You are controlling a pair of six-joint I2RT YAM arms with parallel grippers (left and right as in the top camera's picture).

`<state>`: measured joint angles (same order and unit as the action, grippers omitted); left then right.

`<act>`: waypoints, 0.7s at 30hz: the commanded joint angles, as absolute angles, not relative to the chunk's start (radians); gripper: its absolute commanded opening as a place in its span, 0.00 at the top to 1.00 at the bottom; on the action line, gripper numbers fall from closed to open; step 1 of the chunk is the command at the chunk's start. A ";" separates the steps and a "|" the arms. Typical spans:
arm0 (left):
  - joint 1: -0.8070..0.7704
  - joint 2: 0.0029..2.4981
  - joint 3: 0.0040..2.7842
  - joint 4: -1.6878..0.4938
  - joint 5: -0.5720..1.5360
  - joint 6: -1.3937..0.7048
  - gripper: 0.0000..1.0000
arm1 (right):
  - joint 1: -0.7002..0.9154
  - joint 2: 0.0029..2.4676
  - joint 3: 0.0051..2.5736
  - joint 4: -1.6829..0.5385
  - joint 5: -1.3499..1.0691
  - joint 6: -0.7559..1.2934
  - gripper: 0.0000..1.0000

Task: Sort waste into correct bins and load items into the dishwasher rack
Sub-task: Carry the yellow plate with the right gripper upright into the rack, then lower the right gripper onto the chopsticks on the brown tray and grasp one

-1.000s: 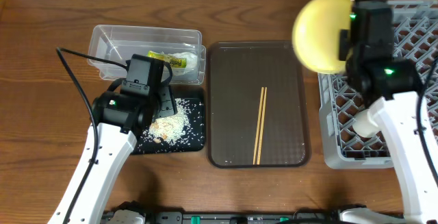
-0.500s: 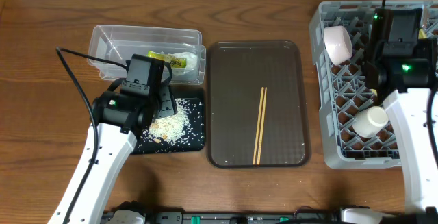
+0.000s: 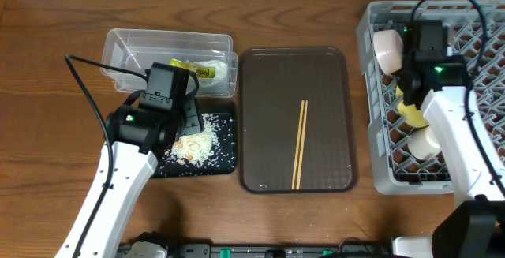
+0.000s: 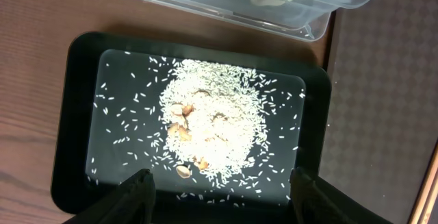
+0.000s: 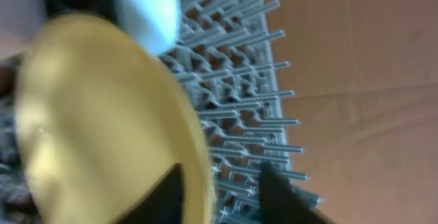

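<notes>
My right gripper point(image 5: 222, 172) is over the grey dishwasher rack point(image 3: 473, 29). Its fingers are open and straddle the rim of the yellow plate point(image 5: 102, 114), with a gap on one side. The plate stands on edge in the rack point(image 3: 408, 110), near the white bowl point(image 3: 387, 49) and the white cup point(image 3: 426, 142). A light-blue bowl point(image 5: 147, 11) is behind the plate. The chopsticks point(image 3: 300, 143) lie on the brown tray. My left gripper point(image 4: 222, 200) is open over the black tray point(image 4: 75, 114), which holds rice scraps point(image 4: 212, 125). The clear tub point(image 3: 126, 49) holds the wrapper point(image 3: 193, 69) and tissue point(image 3: 219, 70).
The brown serving tray point(image 3: 260, 92) lies mid-table between the bins and the rack. The clear tub's wall point(image 4: 226, 5) sits just beyond the black tray. A black cable point(image 3: 87, 65) runs across the tub's left end.
My right arm has brought the yellow plate down from high over the rack's left edge into the rack, and my fingers have spread off it. My left arm has not moved.
</notes>
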<state>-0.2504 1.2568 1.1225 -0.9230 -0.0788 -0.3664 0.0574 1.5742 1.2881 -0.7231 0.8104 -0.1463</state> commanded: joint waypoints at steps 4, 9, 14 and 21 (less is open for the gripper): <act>-0.245 1.262 1.128 -0.927 -0.090 -0.372 0.34 | 0.142 1.423 1.319 -0.666 0.716 -0.081 0.36; -0.245 1.262 1.128 -0.927 -0.090 -0.372 0.34 | 0.212 1.309 1.319 -0.687 0.314 0.006 0.34; -0.245 1.262 1.128 -0.926 -0.091 -0.372 0.34 | 0.253 1.325 1.304 -0.819 -0.066 0.220 0.43; -0.245 1.262 1.128 -0.926 -0.090 -0.372 0.34 | 0.367 1.451 1.143 -0.832 -0.090 0.331 0.42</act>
